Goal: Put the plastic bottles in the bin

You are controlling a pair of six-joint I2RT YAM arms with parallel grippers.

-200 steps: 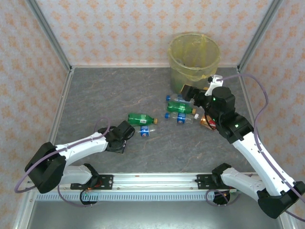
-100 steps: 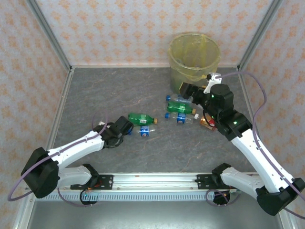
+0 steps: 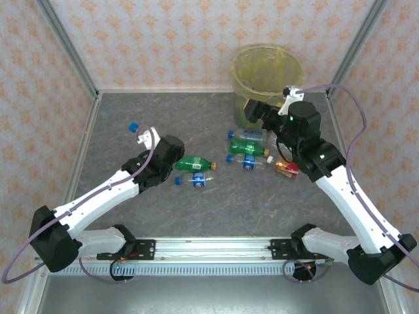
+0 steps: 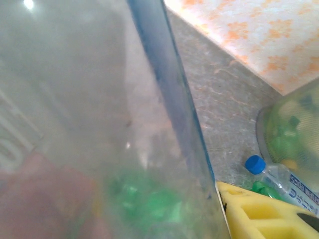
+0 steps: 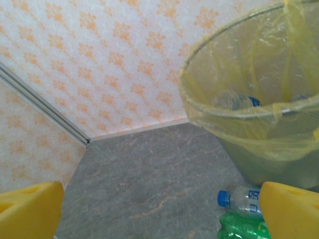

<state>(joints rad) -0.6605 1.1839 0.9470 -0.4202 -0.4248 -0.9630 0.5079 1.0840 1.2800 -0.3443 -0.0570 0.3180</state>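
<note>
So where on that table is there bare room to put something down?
Bare table lies along the back wall left of the bin, and in front between the green bottle and the arms' rail. Crowded: the bottle cluster below the bin, with the right gripper beside it.

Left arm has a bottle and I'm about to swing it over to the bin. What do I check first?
1. Hold: ok, the left gripper is closed on a clear bottle.
2. Grip firmness: cannot tell.
3. Mouth of the bin: ok, open and unblocked.
4. Right arm clear of the route: not ok, the right gripper hangs open and empty close by the bin's near wall.
5. Height over the green bottle lying ahead: cannot tell.
</note>
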